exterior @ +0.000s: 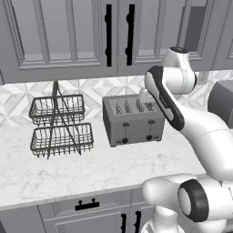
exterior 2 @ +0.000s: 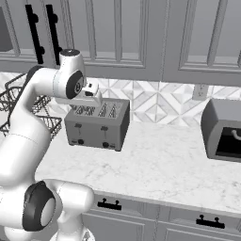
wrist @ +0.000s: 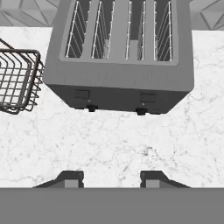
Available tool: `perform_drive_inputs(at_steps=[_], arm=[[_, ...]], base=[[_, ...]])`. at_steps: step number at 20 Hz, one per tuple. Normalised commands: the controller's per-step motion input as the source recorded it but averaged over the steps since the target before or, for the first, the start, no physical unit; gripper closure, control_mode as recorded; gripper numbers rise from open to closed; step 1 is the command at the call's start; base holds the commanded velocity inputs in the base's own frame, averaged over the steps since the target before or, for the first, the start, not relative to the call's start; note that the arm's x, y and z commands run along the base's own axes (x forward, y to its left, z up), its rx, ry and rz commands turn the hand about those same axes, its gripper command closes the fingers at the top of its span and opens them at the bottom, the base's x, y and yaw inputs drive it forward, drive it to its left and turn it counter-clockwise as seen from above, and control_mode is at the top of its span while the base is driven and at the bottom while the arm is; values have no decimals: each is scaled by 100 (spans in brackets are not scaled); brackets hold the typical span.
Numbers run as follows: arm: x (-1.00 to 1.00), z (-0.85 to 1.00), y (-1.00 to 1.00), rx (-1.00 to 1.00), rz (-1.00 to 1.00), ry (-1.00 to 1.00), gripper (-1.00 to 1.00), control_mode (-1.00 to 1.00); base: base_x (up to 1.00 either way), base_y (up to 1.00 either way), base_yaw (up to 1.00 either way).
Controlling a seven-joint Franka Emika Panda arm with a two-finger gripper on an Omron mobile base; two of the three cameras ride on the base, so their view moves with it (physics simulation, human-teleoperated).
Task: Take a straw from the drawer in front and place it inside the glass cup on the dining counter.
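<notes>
My gripper (wrist: 111,179) hangs open over the marble worktop, just in front of a grey toaster (wrist: 120,57), with nothing between its fingertips. In the right base view the gripper (exterior 2: 88,96) sits above the toaster's top. Below the worktop edge, a grey drawer (exterior: 63,210) with a short black bar handle is shut, so the straw is hidden. Two similar drawer fronts (exterior 2: 127,211) appear in the right base view, also shut. The glass cup and the dining counter are out of view.
A two-tier wire basket (exterior: 59,125) stands left of the toaster (exterior: 133,120). A dark boxy appliance (exterior 2: 223,129) sits at the right of the worktop (exterior 2: 160,160). Grey upper cabinets with long black handles (exterior: 108,34) hang above. Bare marble lies in front of the toaster.
</notes>
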Motion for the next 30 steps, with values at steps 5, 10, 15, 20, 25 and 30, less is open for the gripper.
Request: perform_drive_inputs(at_steps=[5,10,15,20,25,30], arm=[[0,0,0,0,0,0,-100,100],[0,0,0,0,0,0,-100,100],[0,0,0,0,0,0,-100,100],[0,0,0,0,0,0,-100,100],[0,0,0,0,0,0,-100,100],[0,0,0,0,0,0,-100,100]], base=[[-7,0,0],[-52,-4,15],[-59,-20,37],[-62,-32,45],[-73,-42,39],[-57,-40,31]])
